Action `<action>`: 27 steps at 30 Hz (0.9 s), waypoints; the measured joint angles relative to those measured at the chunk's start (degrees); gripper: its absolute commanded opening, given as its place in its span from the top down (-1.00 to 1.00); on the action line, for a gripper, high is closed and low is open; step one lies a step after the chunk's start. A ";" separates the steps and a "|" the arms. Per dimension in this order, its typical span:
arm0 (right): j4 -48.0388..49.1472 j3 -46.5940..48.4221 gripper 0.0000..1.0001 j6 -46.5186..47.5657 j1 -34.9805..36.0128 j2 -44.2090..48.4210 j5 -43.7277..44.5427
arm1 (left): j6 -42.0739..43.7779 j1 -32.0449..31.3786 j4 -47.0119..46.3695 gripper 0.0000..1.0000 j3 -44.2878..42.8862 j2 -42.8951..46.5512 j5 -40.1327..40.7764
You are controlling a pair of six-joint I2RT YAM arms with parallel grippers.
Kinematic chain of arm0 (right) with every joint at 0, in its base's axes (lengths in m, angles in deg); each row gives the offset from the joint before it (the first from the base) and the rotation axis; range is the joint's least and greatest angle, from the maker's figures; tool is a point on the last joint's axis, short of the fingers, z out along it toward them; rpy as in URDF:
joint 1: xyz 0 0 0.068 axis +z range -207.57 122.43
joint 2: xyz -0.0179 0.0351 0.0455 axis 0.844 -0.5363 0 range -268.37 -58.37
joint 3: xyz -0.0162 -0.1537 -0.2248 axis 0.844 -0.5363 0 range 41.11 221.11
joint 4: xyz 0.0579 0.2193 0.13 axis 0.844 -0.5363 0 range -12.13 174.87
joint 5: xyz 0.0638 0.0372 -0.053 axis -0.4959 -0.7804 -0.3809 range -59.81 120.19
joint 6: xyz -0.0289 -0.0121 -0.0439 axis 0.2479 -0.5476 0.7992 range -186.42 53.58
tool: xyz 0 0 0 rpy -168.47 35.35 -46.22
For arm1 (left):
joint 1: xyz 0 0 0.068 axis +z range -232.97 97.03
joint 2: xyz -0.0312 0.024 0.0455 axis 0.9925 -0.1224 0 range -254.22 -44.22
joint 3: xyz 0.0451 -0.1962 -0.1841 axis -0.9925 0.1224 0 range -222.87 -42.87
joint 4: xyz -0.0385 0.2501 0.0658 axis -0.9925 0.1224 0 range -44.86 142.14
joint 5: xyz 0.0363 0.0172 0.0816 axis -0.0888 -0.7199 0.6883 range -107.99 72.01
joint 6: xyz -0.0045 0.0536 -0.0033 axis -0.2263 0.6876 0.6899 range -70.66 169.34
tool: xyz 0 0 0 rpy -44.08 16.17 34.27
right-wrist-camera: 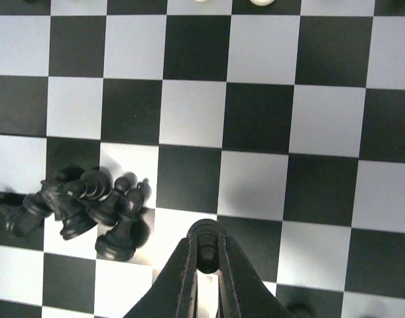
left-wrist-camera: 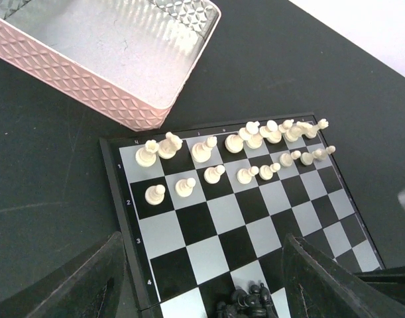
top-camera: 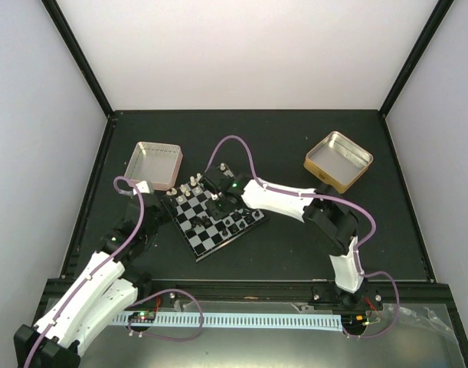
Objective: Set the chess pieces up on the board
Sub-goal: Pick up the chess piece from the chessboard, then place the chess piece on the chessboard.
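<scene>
- Black table (top-camera: pixel 295 138) carries the board (left-wrist-camera: pixel 255 218), white pieces (left-wrist-camera: pixel 202 151) lined in two rows.
- Right gripper (right-wrist-camera: pixel 206 242) clamps a black pawn (right-wrist-camera: pixel 205 255); left gripper (left-wrist-camera: pixel 202 265) hovers, jaws apart.

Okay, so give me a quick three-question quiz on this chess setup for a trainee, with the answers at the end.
1. True or false: the white pieces stand in two rows along the side of the board nearest the pink tin.
2. What is the right gripper shut on? A: a white pawn. B: a small black piece. C: nothing.
3. Which gripper hangs open and empty above the board?
Key: 1 true; 2 B; 3 the left gripper.
</scene>
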 measured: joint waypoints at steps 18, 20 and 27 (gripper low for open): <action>-8.02 0.02 0.85 1.75 2.19 0.33 -1.81 | 0.00 0.02 -0.13 -0.32 0.72 0.00 -1.14; -8.46 0.20 0.85 2.14 2.32 0.02 -2.03 | 0.00 0.02 -0.17 -0.32 0.76 0.02 -1.22; -9.38 0.87 0.73 2.82 2.78 -0.09 -3.17 | 0.00 0.02 -0.24 -0.32 1.05 0.13 -1.31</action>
